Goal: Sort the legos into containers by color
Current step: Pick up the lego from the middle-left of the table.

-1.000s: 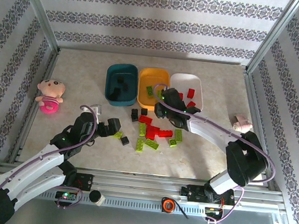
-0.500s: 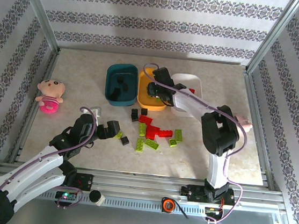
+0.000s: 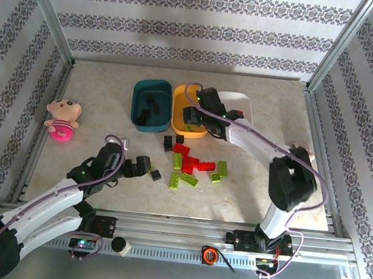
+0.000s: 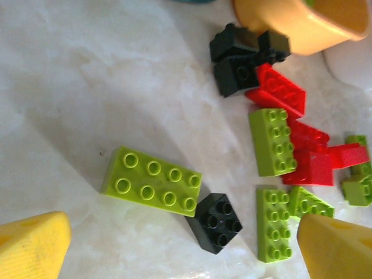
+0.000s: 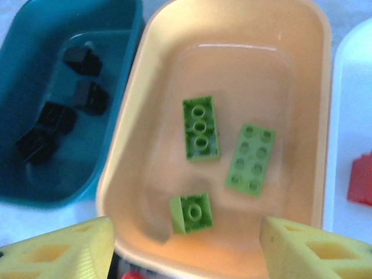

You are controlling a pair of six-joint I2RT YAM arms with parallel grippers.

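Legos (image 3: 191, 161) in black, lime green and red lie scattered across a pale, marbled tabletop (image 3: 248, 193). The table is boxed in by an aluminium frame (image 3: 52, 20) and walls of striped floral wallpaper (image 3: 199, 26).

At far left a pink plush doll (image 3: 62, 120) lies well apart from the bricks. The left gripper (image 3: 144, 167) is at the left edge of the loose pile, its yellow fingers (image 4: 32, 244) spread wide and holding nothing. Its wrist camera shows a lime eight-stud brick (image 4: 152, 185) and a black four-stud brick (image 4: 218, 222) just beside each other on the table, between the fingers and slightly ahead of them. The rest of the pile trails off to the right.

Behind the pile, three tubs stand side by side. The teal tub (image 3: 139, 104) is on the left and holds four black bricks (image 5: 58, 119). The orange-yellow tub (image 3: 180, 105) is in the middle and holds three lime bricks (image 5: 201, 135). The white tub (image 3: 241, 103) is on the right, with part of one red brick (image 5: 361, 180) showing at the edge of the right wrist view.

The right gripper (image 3: 190, 118) hangs over the orange-yellow tub with its fingers (image 5: 314, 250) parted and empty, the three lime bricks lying between and ahead of them.

On the open table the overhead view shows four black bricks, at least five lime ones and a clump of red ones too tightly packed to count.
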